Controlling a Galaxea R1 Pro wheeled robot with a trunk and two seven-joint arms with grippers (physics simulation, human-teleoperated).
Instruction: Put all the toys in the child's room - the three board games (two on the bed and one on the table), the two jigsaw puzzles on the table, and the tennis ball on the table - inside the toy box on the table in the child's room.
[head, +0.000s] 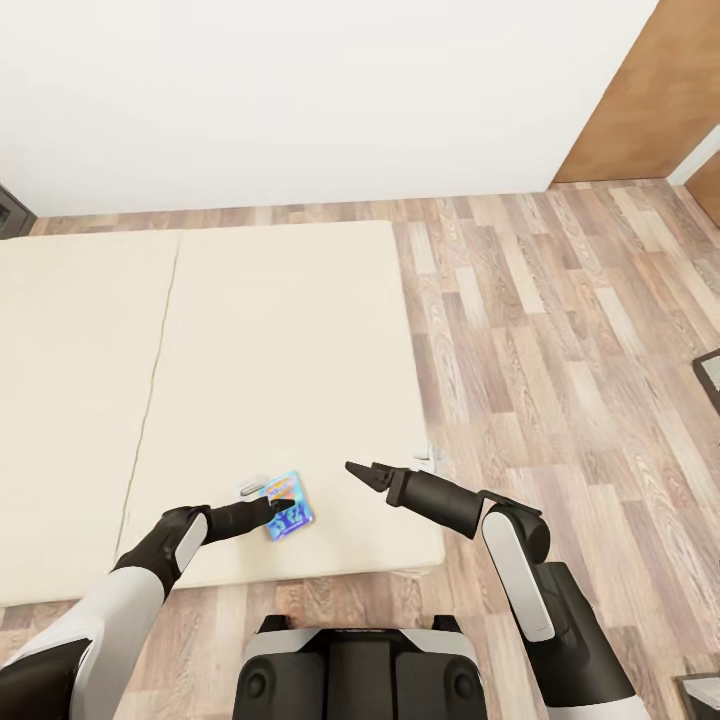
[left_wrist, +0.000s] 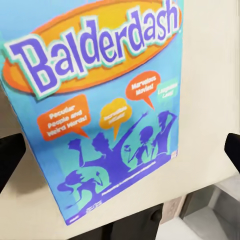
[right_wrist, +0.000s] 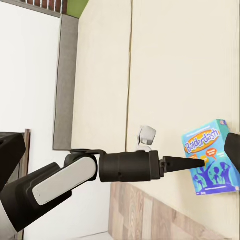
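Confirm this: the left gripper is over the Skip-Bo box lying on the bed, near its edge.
Wrong on one point: the box is printed "Balderdash", not Skip-Bo, as the left wrist view shows. The rest holds: the left gripper is over it on the bed, near the edge.

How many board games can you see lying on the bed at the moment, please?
1: the blue Balderdash box lies flat near the bed's near edge, just under the left claw. A small grey object beside it is unclear.

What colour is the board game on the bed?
Light blue, with an orange title oval and purple silhouettes; the board game shows best in the left wrist view.
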